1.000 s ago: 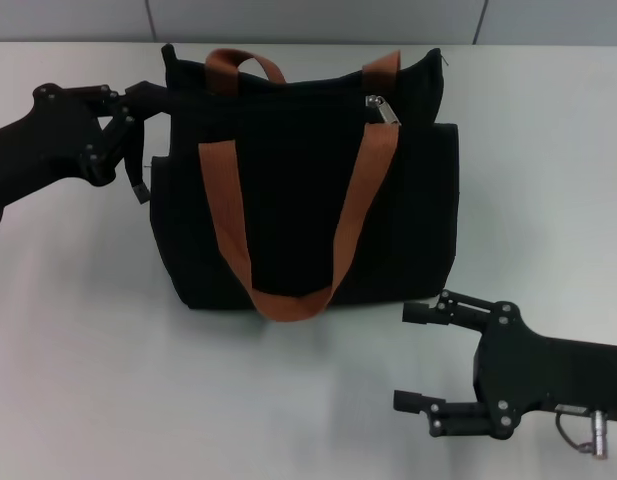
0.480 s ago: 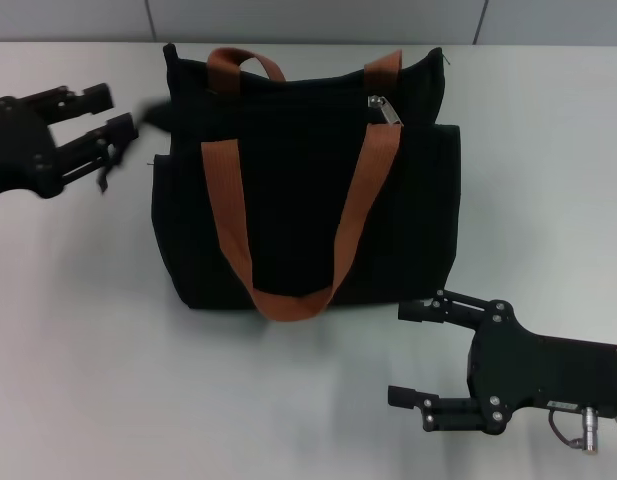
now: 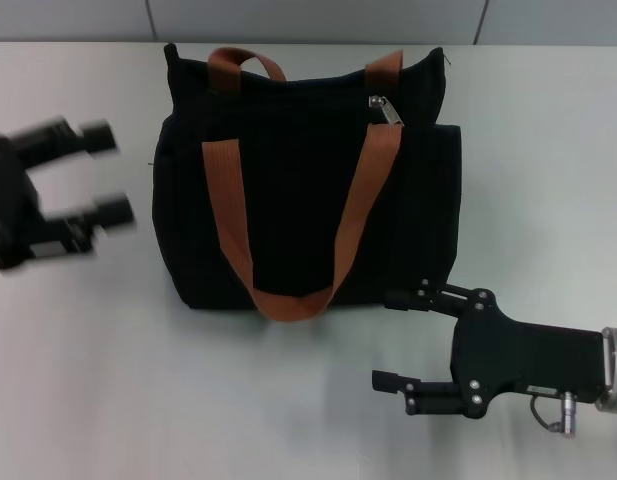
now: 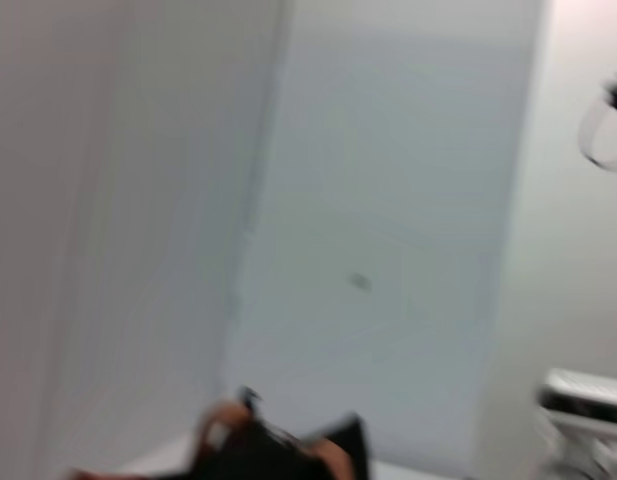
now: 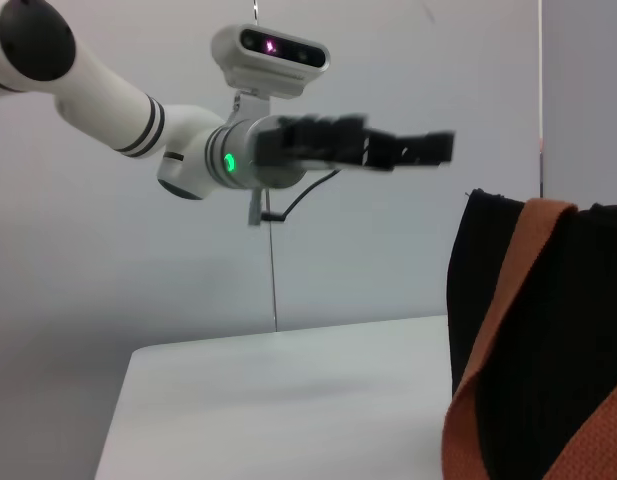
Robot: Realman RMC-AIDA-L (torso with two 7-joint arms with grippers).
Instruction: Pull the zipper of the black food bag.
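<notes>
The black food bag (image 3: 306,180) stands upright on the white table (image 3: 108,380), with its orange-brown straps (image 3: 288,290) looped down over the front. The zipper (image 3: 384,108) is a little silver tab near the bag's top edge, toward the right side, just beside one strap. The left gripper (image 3: 100,175) hangs near the bag's left side, not touching it, with its two fingers spread apart and nothing between them. The right gripper (image 3: 393,340) sits low by the bag's bottom right corner, also spread wide and holding nothing. The zipper is well apart from both grippers, up near the far edge of the bag. Here is what could go wrong, I think. The tab is tiny and the strap is right next to it, so a gripper could pinch the strap by mistake. Also, nobody is holding the bag, so if one gripper tugs the tab, the whole bag may slide along the table and the zipper may not move.
</notes>
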